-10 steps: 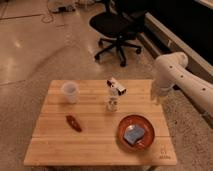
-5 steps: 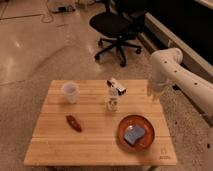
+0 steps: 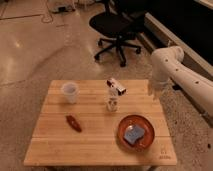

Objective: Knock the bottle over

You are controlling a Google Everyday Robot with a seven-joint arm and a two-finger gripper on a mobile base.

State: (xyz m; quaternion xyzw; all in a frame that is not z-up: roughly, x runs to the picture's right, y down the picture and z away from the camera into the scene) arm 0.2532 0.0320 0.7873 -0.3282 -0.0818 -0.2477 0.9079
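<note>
The bottle (image 3: pixel 113 98) stands upright near the middle of the wooden table (image 3: pixel 95 140). It is small, narrow and pale, with a slanted white top piece that ends in a dark reddish tip. My gripper (image 3: pixel 154 92) hangs from the white arm (image 3: pixel 172 62) at the table's right edge, to the right of the bottle and well apart from it.
A white cup (image 3: pixel 70 92) stands at the table's back left. A brown-red elongated item (image 3: pixel 74 123) lies at front left. An orange plate (image 3: pixel 149 143) with a blue sponge (image 3: pixel 134 134) sits at front right. A black office chair (image 3: pixel 117 27) stands behind the table.
The arm and gripper have barely moved. The bottle and the other things have not moved.
</note>
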